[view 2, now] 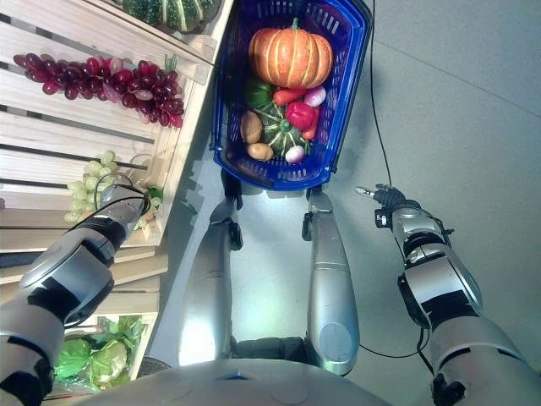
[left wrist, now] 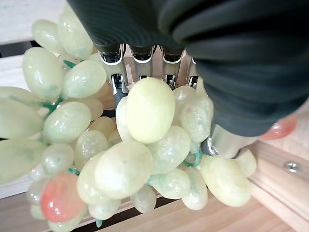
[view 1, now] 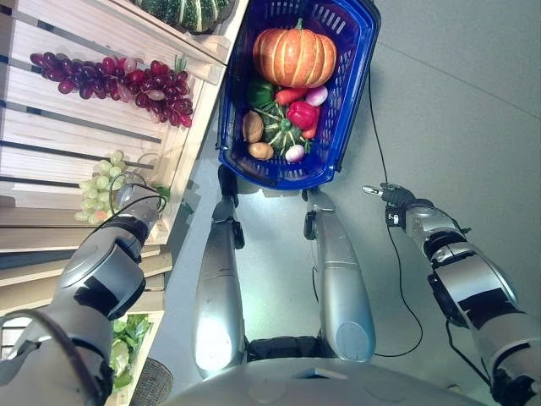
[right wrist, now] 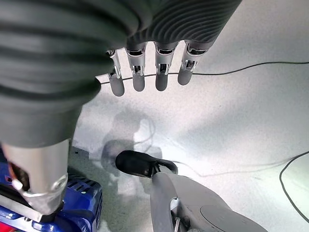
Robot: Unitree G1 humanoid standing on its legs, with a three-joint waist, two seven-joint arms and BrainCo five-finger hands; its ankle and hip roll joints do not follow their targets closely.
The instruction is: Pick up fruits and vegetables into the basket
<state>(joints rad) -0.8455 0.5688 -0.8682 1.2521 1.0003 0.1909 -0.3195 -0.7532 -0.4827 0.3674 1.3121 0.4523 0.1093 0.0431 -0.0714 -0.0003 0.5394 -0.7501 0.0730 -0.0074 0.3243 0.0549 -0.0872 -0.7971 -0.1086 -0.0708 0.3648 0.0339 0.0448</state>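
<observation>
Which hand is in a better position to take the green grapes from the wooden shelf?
The left hand. It is already at the green grapes on the wooden shelf, with the bunch against its fingers. The right hand hangs open over the floor, right of the blue basket.

Grapes (view 1: 114,78) on wooden shelves (view 1: 59,127)

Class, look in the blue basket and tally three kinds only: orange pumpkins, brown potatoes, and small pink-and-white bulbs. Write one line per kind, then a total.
In the blue basket:
Orange pumpkins: 1
Brown potatoes: 2
Pink-and-white bulbs: 2
Total: 5
</observation>
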